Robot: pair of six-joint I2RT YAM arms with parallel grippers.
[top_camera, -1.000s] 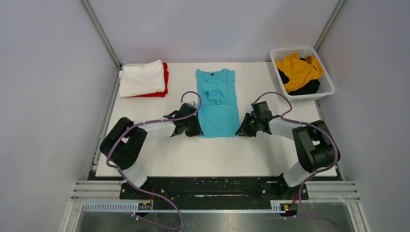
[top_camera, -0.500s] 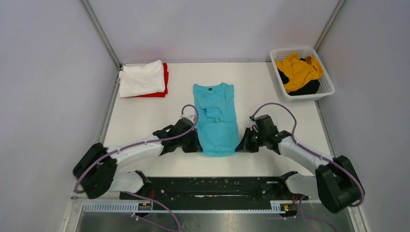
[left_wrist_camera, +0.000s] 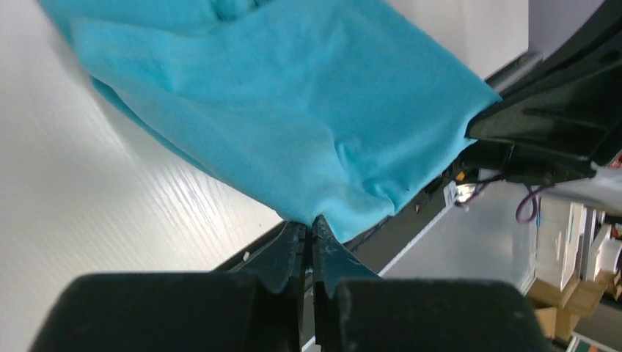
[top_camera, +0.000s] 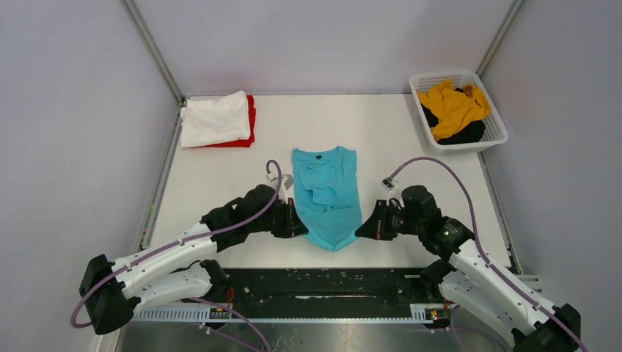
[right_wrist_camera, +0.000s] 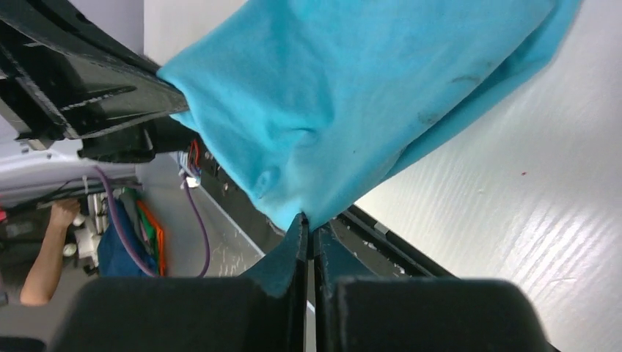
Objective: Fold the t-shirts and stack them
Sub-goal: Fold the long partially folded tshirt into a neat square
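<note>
The turquoise t-shirt lies lengthwise in the middle of the table, sleeves folded in, collar at the far end. Its near hem sags between the two grippers. My left gripper is shut on the hem's left corner; the left wrist view shows the cloth pinched at the fingertips. My right gripper is shut on the right corner, with the cloth filling the right wrist view. A folded white t-shirt lies on a red one at the far left. The mustard-yellow and black shirts lie in the basket.
The white lattice basket stands at the table's far right corner. The black rail with the arm bases runs along the near edge, just below the lifted hem. Grey walls close in both sides.
Both grippers have drawn the shirt's hem toward the near edge and lifted it, dragging the whole shirt nearer. Both arms have risen higher above the table.
</note>
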